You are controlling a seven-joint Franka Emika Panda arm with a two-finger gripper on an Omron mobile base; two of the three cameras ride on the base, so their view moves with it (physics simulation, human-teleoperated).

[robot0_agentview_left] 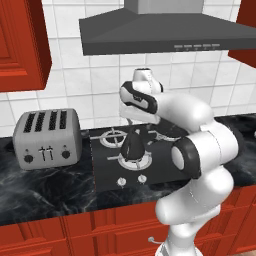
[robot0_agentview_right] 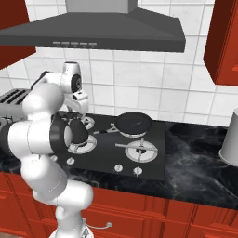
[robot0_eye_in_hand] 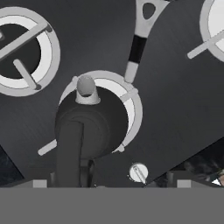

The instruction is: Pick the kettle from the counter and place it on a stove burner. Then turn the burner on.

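Nearest us, small white knobs (robot0_agentview_left: 131, 180) line the flat black stove (robot0_agentview_right: 153, 160). Beyond them our small dark grey cone-shaped kettle (robot0_eye_in_hand: 89, 124) sits on a front silver ring burner (robot0_eye_in_hand: 133, 105), off the bench; our tool hangs above, jaws wide, holding nothing.

A white tiled wall (robot0_agentview_left: 100, 80) runs behind the gripper (robot0_agentview_left: 131, 121), with a dark grey hood (robot0_agentview_left: 165, 32) above it. Red wall cabinets hang to either side: one (robot0_agentview_left: 22, 42) to its left, another (robot0_agentview_right: 223, 42) to its right. Red cabinet fronts (robot0_agentview_left: 75, 230) stand below. A silver toaster (robot0_agentview_left: 47, 137) sits left of the gripper; a pale grey cylinder (robot0_agentview_right: 230, 138) stands far right.
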